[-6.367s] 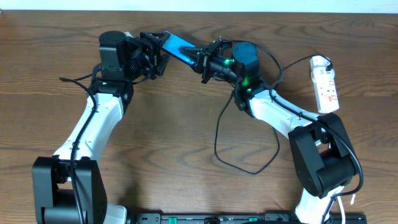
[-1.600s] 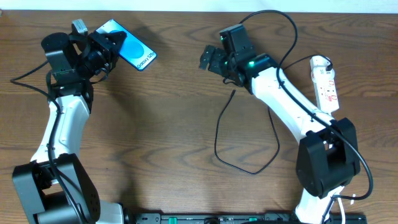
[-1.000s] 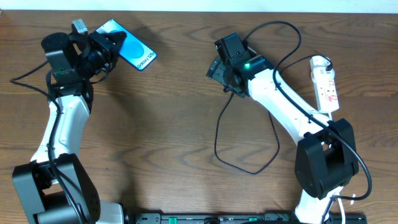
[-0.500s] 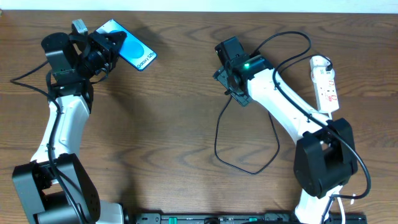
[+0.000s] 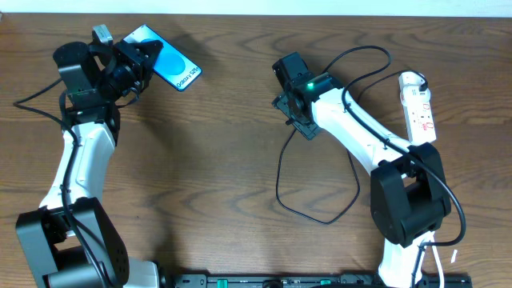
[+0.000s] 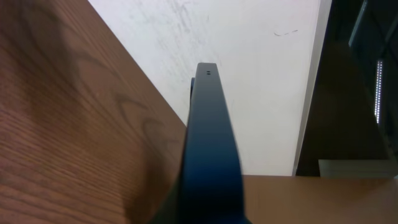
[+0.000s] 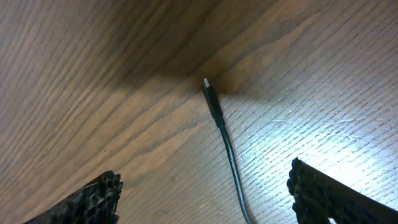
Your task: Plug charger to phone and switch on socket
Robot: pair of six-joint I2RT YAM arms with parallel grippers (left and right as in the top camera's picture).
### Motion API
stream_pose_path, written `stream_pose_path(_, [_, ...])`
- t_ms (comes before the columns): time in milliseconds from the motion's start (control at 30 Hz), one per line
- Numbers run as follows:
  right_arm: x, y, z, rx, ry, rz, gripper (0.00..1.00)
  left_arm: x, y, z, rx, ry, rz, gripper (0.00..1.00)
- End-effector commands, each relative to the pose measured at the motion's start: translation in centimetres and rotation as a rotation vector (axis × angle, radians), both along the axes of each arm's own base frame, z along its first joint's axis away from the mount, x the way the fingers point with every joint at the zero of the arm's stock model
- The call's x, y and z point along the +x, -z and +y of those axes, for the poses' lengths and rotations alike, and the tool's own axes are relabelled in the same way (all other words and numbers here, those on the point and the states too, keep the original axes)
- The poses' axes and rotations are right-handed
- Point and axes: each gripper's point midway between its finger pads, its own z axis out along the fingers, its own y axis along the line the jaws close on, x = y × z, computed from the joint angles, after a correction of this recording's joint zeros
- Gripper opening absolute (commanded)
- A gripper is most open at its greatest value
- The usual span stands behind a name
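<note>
Bright, even light; the phone [image 6: 210,143] blurs close up, glare on table [image 7: 348,143].

The phone [image 6: 208,143] is seen edge-on as a slim dark bar running from the near bottom centre away up the view, with a tiny hole at its far end. The wooden table [image 6: 68,137] lies to its left. A scuffed white surface [image 6: 255,68] lies beyond, with a dark area at the right.

The phone [image 5: 164,68] is held tilted far left, blue screen lit. The charger [image 5: 278,182] is looped mid-table, tip loose. The white socket [image 5: 419,108] is laid far right.
</note>
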Motion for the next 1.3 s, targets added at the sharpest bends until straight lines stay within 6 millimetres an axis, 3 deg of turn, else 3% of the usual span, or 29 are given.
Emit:
stream_pose_path(0, [0.2, 1.3, -0.1, -0.033, 0.014, 0.011, 0.84, -0.4, -1.5, -0.1, 0.016, 0.018, -0.048, 0.08])
stream_pose_path(167, [0.1, 2.6, 0.3, -0.022, 0.016, 0.037, 0.83, -0.4, -1.5, -0.1, 0.016, 0.019, -0.048, 0.07])
stream_pose_path(567, [0.7, 2.5, -0.6, -0.070, 0.033, 0.005, 0.77, -0.4, -1.5, -0.1, 0.016, 0.018, -0.048, 0.08])
stream_pose_path(867, [0.2, 5.4, -0.2, -0.059, 0.041, 0.070, 0.72, -0.4, -1.5, -0.1, 0.016, 0.019, -0.048, 0.07])
stream_pose_path(1067, [0.6, 5.4, -0.5, -0.068, 0.048, 0.053, 0.72, -0.4, -1.5, -0.1, 0.016, 0.019, -0.048, 0.07])
stream_pose_path(1267, [1.2, 5.3, -0.8, -0.078, 0.059, 0.028, 0.64, -0.4, -1.5, -0.1, 0.016, 0.019, -0.047, 0.07])
